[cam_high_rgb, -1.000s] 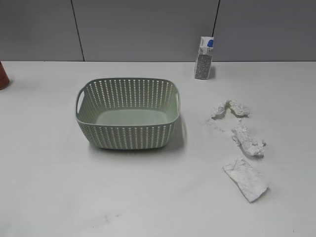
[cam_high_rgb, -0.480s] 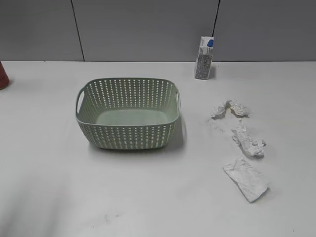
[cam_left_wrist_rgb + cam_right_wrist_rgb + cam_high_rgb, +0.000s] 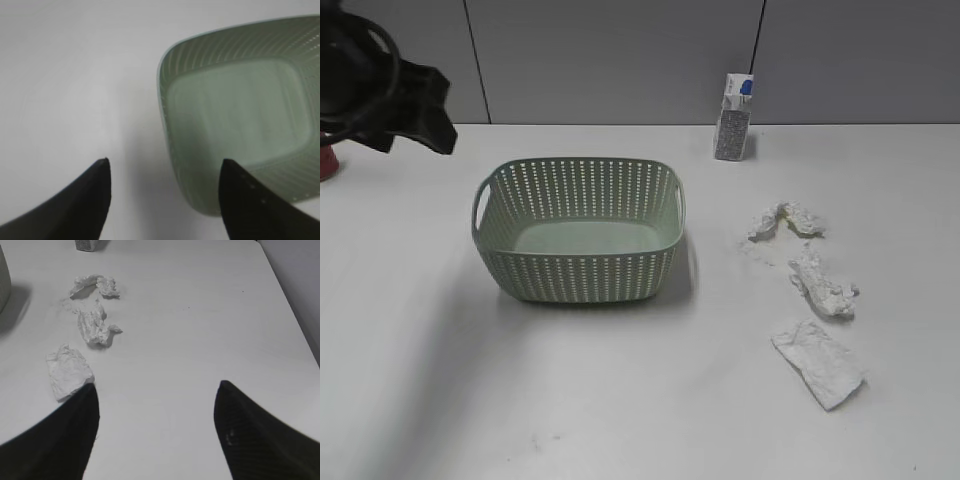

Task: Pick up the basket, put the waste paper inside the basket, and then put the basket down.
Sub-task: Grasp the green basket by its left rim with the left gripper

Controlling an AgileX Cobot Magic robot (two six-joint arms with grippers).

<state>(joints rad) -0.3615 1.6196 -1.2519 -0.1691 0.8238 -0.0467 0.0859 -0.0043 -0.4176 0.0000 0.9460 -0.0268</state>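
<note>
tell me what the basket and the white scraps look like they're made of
Basket: likely moulded plastic, pale green and matte, with even rows of slots in smooth walls. Scraps: thin white paper or tissue, judging by the crumpled, twisted folds and soft ragged edges; which of the two is unclear.

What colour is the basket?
Pale sage green with slotted walls; the basket shows best in the exterior view.

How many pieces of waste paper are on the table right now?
3, all right of the pale green slotted plastic basket: a twisted crumpled white piece farthest back, another twisted piece in the middle, and a flatter piece nearest. None appears hidden.
</note>
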